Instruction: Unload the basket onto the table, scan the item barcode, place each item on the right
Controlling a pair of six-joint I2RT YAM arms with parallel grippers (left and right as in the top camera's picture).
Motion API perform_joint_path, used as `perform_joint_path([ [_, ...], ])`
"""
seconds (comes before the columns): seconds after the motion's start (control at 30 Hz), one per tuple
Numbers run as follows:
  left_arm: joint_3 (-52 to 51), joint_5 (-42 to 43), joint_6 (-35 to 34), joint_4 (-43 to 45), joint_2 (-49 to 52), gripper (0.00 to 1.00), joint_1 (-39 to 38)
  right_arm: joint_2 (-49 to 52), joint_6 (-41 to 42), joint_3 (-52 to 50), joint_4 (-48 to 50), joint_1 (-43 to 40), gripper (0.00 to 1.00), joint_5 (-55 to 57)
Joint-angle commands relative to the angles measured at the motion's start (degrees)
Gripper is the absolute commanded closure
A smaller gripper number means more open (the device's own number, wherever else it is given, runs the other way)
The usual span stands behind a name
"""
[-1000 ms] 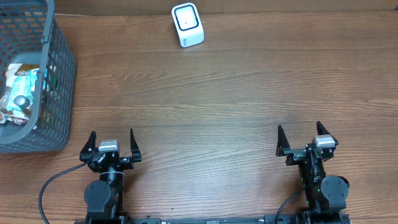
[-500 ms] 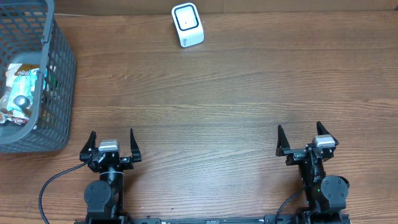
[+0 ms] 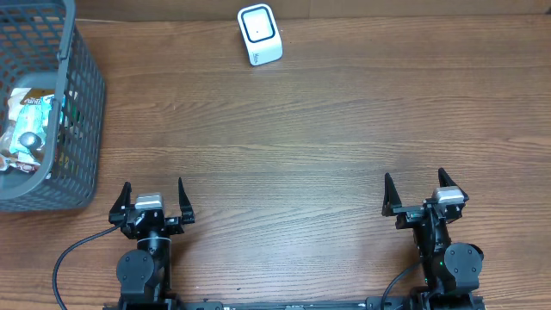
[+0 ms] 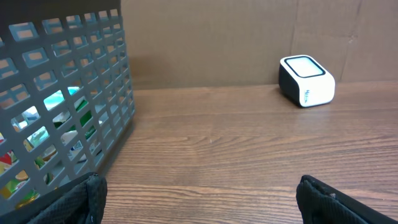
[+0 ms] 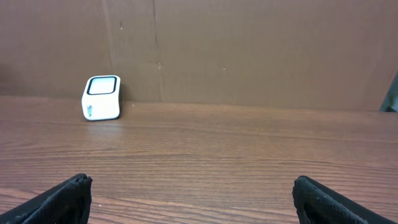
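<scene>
Overhead, the grey plastic lattice basket [image 3: 84,95] at the far left of the wooden table [image 3: 327,138] holds crumpled packets [image 3: 30,116], their long axes unclear. The boxy white scanner [image 3: 259,34] sits at the far edge, and the left gripper [image 3: 154,185] and right gripper [image 3: 414,176] stand spread wide, empty. The left wrist view shows the packets' bright colours through the basket's side wall, with the scanner's window facing up and toward the camera. The right wrist view misses the basket, showing the scanner before a brown cardboard wall [image 5: 249,50].

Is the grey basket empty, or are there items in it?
Not empty. Packaged goods lie inside the basket in the overhead view, and they show through its mesh in the left wrist view.
</scene>
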Motion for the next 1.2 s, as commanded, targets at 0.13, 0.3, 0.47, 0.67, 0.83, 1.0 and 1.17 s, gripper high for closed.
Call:
perform_joint_path([
  [0.13, -0.22, -1.20, 0.50, 0.17, -0.66, 0.00, -0.15, -0.48, -0.07, -0.61, 0.37, 0.42, 0.00, 0.07],
  [0.3, -0.22, -3.82, 3.52, 0.52, -0.66, 0.01, -0.11, -0.48, -0.04, -0.61, 0.37, 0.42, 0.00, 0.07],
  [0.47, -0.22, -4.26, 4.35, 0.68, -0.66, 0.00, -0.11, -0.48, -0.07, -0.61, 0.37, 0.42, 0.00, 0.07],
  [0.67, 0.37, -2.89, 4.07, 4.11, -0.66, 0.00, -0.11, -0.48, -0.04, -0.61, 0.37, 0.42, 0.00, 0.07],
  [0.83, 6.67, 2.38, -1.79, 4.02, -0.66, 0.01, -0.11, -0.48, -0.07, -0.61, 0.37, 0.42, 0.00, 0.07],
  [1.0, 18.73, 7.96, -5.35, -1.75, 0.28, 0.00, -0.11, -0.48, -0.07, -0.61, 0.37, 0.42, 0.00, 0.07],
  [1.17, 37.16, 14.56, -4.68, -14.82, 7.08, 0.00, -0.11, -0.48, -0.07, -0.61, 0.37, 0.42, 0.00, 0.07],
])
